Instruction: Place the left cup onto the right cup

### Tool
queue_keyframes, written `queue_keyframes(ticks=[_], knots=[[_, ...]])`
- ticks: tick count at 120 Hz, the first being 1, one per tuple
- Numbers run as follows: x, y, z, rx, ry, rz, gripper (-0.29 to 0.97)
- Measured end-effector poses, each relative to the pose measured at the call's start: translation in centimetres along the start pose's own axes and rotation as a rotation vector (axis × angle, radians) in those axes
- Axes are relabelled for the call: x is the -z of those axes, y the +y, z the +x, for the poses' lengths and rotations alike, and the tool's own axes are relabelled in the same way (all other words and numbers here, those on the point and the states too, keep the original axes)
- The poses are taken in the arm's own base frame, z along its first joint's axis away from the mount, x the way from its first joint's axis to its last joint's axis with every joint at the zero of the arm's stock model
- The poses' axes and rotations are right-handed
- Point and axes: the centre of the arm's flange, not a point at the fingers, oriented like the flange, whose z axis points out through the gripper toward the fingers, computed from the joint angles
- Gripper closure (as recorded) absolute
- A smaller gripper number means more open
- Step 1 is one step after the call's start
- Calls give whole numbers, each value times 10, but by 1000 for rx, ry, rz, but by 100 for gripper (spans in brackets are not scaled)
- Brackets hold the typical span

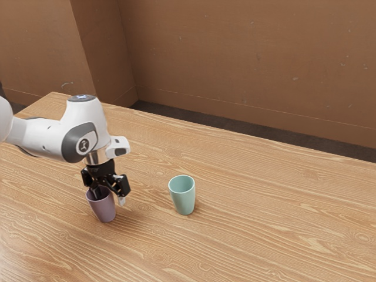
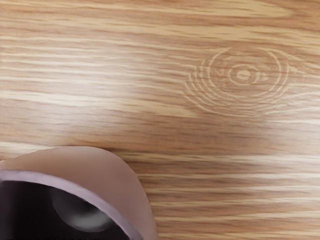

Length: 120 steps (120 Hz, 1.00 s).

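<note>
The Franka arm's black gripper point(image 1: 108, 194) hung at the rim of the mauve left cup point(image 1: 104, 210), which stood upright on the wooden table point(image 1: 270, 217) toward the exterior view's left. Whether the gripper had closed on the cup could not be told. The teal right cup point(image 1: 183, 197) stood upright and apart from it, toward the exterior view's right. The wrist view put the mauve cup's open mouth just under the hand. The likely risks: a hold on one side of the rim could let the cup tilt or slip during a lift, and a low carry could knock the teal cup over.
</note>
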Motion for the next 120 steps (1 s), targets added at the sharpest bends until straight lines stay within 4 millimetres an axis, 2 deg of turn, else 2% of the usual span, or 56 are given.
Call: queue_keyframes(ticks=[17,50,97,120], knots=[[-1,-2,0,5,-3,0,11],[-3,4,-1,-6,-6,1,33],[-14,1,-4,10,-29,4,44],[-14,1,-4,14,-29,5,56]])
